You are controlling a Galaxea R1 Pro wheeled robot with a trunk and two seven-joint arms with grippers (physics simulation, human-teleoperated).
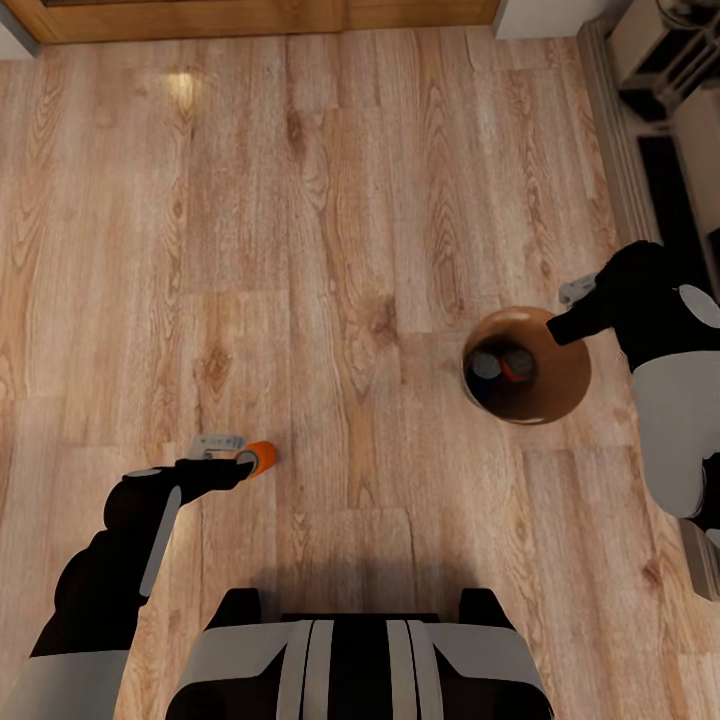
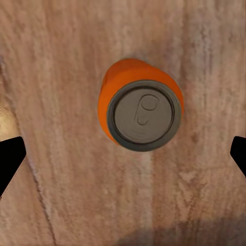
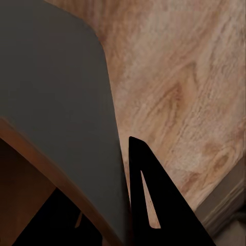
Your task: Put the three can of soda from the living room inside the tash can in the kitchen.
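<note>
Fingers of the left gripper are spread wide apart and hold nothing, with an orange soda can standing on the wood floor between them, low and left in the head view. The right gripper sits at the rim of the brown trash can at the middle right, and I cannot tell if it is open or closed. Two more soda cans sit inside the bin.
</note>
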